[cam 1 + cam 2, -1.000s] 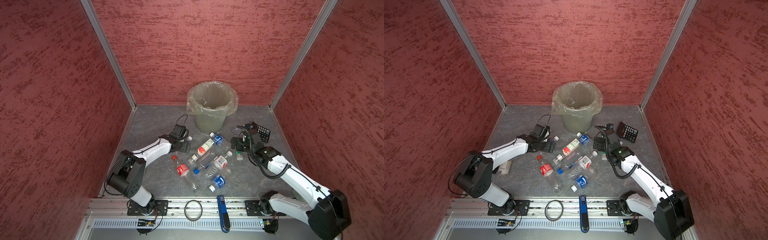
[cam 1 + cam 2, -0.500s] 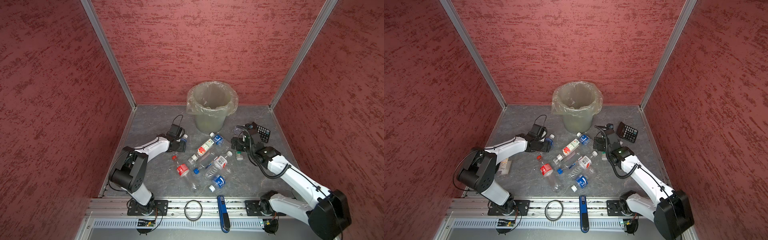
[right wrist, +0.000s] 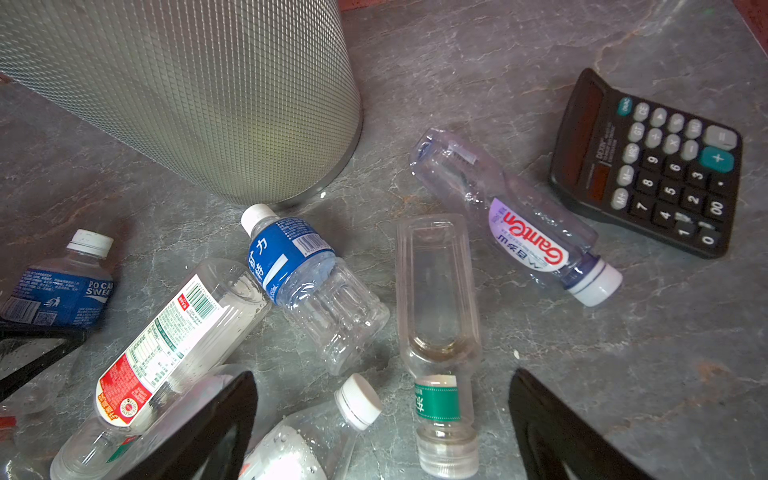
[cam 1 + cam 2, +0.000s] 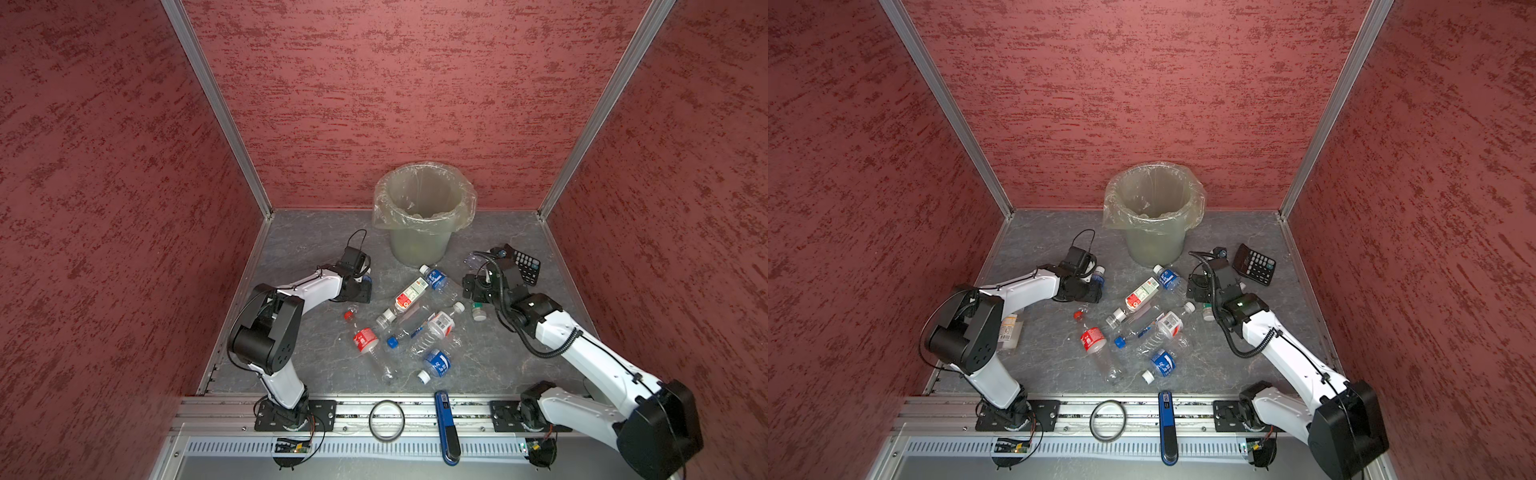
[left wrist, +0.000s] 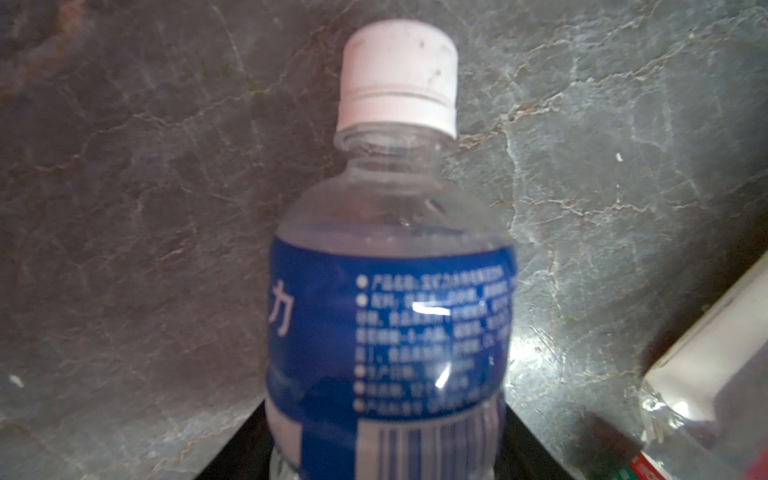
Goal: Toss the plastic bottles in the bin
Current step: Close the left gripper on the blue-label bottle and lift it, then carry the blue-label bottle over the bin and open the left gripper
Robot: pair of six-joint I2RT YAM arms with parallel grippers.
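Left claw (image 4: 1095, 283) is closing on a blue-label bottle (image 5: 390, 332) near the bin (image 4: 1154, 245), right claw (image 3: 382, 378) hangs wide open over the rest. Barely started imo: no bottle visible in the bin, the other plastic bottles (image 4: 1142, 295) lie on the counter (image 4: 1050, 357) in front of it.

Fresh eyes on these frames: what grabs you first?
A scatter of plastic bottles lies in the middle, just in front of the bag-lined bin at the back. The left gripper has a blue-label bottle between its jaws. The right gripper hangs open over a green-label bottle, with a black calculator lying nearby.
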